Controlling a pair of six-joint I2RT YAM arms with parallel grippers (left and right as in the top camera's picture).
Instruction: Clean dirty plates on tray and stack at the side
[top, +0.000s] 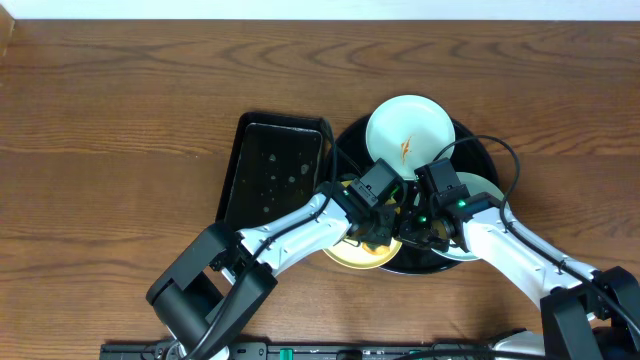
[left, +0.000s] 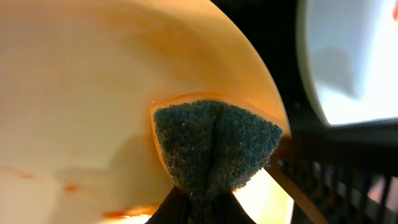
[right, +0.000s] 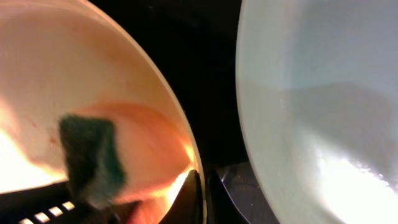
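Left gripper (top: 380, 232) is down on the yellow plate (top: 350, 256), clenched on a folded blue-green sponge (left: 214, 146). The plate sits at about 7 o'clock on the round black tray (top: 472, 140). From the left wrist, the sponge's crease runs 12 to 6 and its face is flat against the plate wall near the rim.

Right gripper (right: 202, 196) comes in from the plate's 3 o'clock side, and its two fingers look nipped on the rim, bracing it.

Here's what matters: the orange streaks (left: 68, 186) lie off toward 8 o'clock from the sponge, so I'd say the next wipe has to sweep that way, into the plate's centre. That's the left arm's job, with the right holding.

Plenty to do yet: the smeared white plate (top: 408, 130) waits at 12 o'clock on the tray and the second white plate (top: 482, 190) at 4. The rectangular tray (top: 275, 170) lies out at 9.
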